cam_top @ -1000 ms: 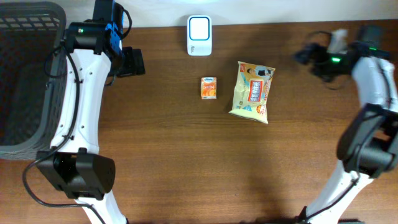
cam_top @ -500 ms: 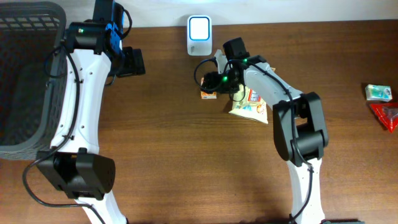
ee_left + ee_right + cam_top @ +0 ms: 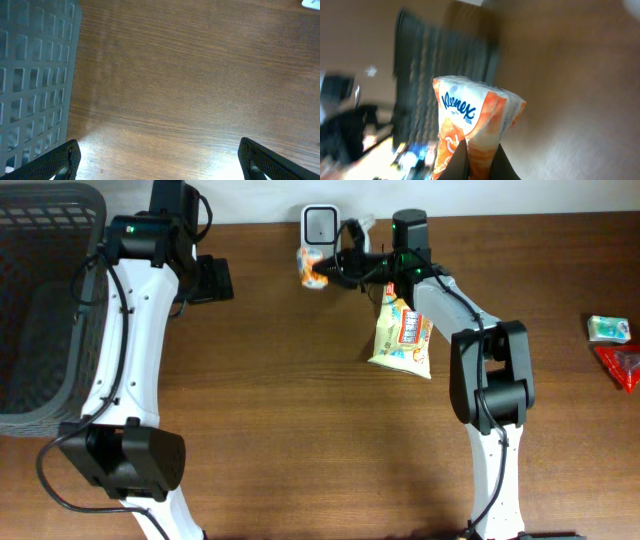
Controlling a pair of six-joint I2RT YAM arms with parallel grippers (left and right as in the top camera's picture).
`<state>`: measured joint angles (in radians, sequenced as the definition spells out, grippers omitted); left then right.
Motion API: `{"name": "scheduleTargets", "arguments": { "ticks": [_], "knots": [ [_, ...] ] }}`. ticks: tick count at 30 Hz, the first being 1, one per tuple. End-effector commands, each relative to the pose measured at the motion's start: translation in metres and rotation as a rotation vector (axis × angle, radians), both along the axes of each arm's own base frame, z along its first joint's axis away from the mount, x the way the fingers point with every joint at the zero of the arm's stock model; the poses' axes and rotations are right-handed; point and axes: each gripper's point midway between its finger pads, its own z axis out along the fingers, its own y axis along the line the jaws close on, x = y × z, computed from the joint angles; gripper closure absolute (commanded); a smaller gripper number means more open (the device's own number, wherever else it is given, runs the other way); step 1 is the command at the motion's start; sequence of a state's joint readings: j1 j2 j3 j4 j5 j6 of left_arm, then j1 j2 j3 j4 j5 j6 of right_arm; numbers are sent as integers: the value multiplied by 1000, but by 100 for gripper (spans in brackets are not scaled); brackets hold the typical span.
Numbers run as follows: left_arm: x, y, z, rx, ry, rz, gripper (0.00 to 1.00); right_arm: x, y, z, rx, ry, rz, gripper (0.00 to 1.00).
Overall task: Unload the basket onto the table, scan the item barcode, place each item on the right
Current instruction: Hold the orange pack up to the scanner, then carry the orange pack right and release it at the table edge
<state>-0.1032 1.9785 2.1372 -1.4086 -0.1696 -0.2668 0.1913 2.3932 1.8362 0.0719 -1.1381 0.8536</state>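
Overhead: right gripper pinches tissue pack beside scanner (left gripper wide, near basket).

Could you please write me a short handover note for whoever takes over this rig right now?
Left gripper: open, empty, beside the basket.
Right gripper: shut on the orange tissue pack.
Things: pack held right next to the scanner at the far edge of the table; snack bag lies on the table nearby.
Done: pack picked up, at the scanner.
Left: barcode reading; whether it faces the scanner I cannot tell.
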Motion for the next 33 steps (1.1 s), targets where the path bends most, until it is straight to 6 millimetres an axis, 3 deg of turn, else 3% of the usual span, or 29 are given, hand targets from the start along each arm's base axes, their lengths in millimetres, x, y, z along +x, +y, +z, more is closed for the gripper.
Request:
{"name": "scheduleTargets", "arguments": {
  "ticks": [1,3,4,6,7,8,9,11,12,15,16,18,19,20,21,23,26,29,30,31,32,33],
  "knots": [
    [0,4,5,3,-16,17,1,70,-27,30,-229,-230,-331,96],
    [0,4,5,3,-16,17,1,99,-72,18,-629,-340,-552,96],
    [0,4,5,3,-16,17,1,108,-95,22,-901,-466,-650,96],
    [0,4,5,3,-16,17,1,112,-96,40,-1302,-760,-641,96],
    [0,4,5,3,-16,17,1,114,-89,48,-1414,-864,-622,96],
    [0,4,5,3,-16,17,1,116,-65,49,-1523,-1025,-531,96],
    [0,4,5,3,-16,17,1,118,-46,39,-1584,-1132,-439,96],
    [0,4,5,3,-16,17,1,116,-31,6,-1605,-1136,-364,96],
    [0,4,5,3,-16,17,1,114,-26,-2,-1587,-1116,-369,96],
    [0,5,5,3,-16,19,1,116,-32,9,-1515,-1025,-522,96],
    [0,5,5,3,-16,19,1,119,-57,32,-1499,-927,-715,96],
    [0,5,5,3,-16,19,1,118,-106,75,-1417,-802,-914,96],
    [0,5,5,3,-16,19,1,113,-150,103,-1347,-693,-1026,96],
    [0,5,5,3,-16,19,1,106,-189,116,-1315,-598,-1094,96],
    [0,5,5,3,-16,19,1,88,-252,116,-1287,-404,-1171,96],
    [0,4,5,3,-16,19,1,35,-379,75,-1354,3,-1295,96],
    [0,5,5,3,-16,21,1,-66,-531,19,-1461,467,-1373,96],
    [0,5,5,3,-16,19,1,-120,-593,-27,-1238,669,-1377,96],
    [0,5,5,3,-16,19,1,-132,-608,-39,-1190,699,-1396,92],
    [0,5,5,3,-16,19,1,-140,-616,-46,-1182,720,-1408,79],
    [0,5,5,3,-16,19,1,-151,-623,-53,-1178,747,-1419,32],
    [0,5,5,3,-16,19,1,-155,-625,-56,-1185,755,-1408,16]
  ]
}}
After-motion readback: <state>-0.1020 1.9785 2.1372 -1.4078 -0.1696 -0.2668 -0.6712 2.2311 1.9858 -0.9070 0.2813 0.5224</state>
